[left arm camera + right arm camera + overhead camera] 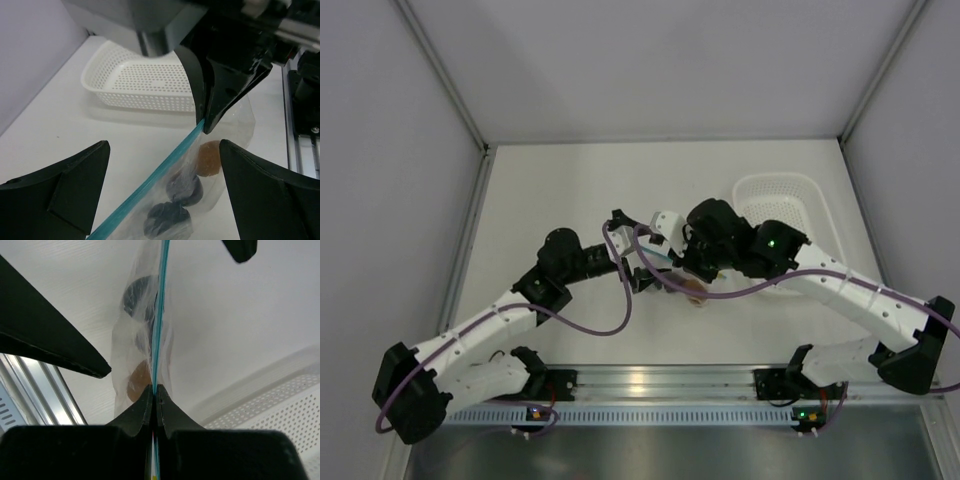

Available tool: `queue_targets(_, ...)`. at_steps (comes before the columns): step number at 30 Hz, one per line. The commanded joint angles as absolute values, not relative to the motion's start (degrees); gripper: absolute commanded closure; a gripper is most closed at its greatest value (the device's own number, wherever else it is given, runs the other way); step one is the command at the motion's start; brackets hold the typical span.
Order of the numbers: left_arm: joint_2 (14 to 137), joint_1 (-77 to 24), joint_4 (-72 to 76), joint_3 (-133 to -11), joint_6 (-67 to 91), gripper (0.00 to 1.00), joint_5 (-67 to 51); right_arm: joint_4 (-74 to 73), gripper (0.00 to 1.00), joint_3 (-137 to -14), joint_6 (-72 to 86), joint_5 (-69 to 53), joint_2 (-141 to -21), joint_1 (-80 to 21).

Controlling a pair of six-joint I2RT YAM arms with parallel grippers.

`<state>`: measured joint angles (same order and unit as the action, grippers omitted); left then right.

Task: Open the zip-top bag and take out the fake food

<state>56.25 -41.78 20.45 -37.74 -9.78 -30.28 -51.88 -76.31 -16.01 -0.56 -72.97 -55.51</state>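
Note:
The zip-top bag (220, 125) is clear, with a light blue zip strip (150, 182) that looks shut. My right gripper (154, 389) is shut on one end of that strip; it also shows in the left wrist view (204, 126). Inside the bag lie the fake food pieces: an orange one (209, 159), a maroon-brown one (186, 186) and a dark one (167, 220). My left gripper (164, 160) is open wide, with one finger on each side of the bag and touching nothing. From above, both grippers meet at the table's middle over the bag (695, 290).
The white perforated basket (775, 182) stands just behind and to the right of the grippers, and shows in the left wrist view (140, 80) and the right wrist view (280, 415). The aluminium rail (650, 385) runs along the near edge.

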Motion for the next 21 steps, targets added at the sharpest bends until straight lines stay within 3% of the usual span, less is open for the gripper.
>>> queue_targets(1,59.5,-42.01,20.49,-41.04,-10.28,0.04,-36.99,-49.13,1.0,-79.01,-17.31,-3.16,-70.23,-56.87)
queue_targets(4,62.13,-42.01,17.06,-43.76,-11.69,0.12,-40.34,-49.13,1.0,-79.19,-17.31,-4.21,-69.52,-56.87)
queue_targets(8,64.6,-42.01,14.94,-46.05,-13.1,0.35,-42.27,-48.87,1.0,-79.1,-17.32,-3.87,-68.73,-57.13)
queue_targets(9,64.69,-42.1,14.94,-46.23,-12.57,0.36,-42.19,-48.78,1.0,-79.01,-17.4,-3.78,-68.64,-57.13)
queue_targets(11,65.13,-42.1,14.94,-46.58,-12.39,0.47,-42.45,-48.69,1.0,-78.93,-17.4,-3.69,-68.47,-57.13)
queue_targets(12,65.3,-42.1,14.94,-46.67,-12.31,0.58,-42.19,-48.52,1.0,-79.01,-17.4,-3.69,-68.47,-57.13)
queue_targets(18,66.27,-42.1,12.58,-47.37,-12.48,0.6,-42.63,-47.81,1.0,-79.19,-17.49,-3.69,-68.64,-57.22)
queue_targets(21,66.71,-42.1,10.46,-48.16,-13.36,0.72,-42.71,-47.38,1.0,-79.1,-17.49,-3.25,-68.64,-57.22)
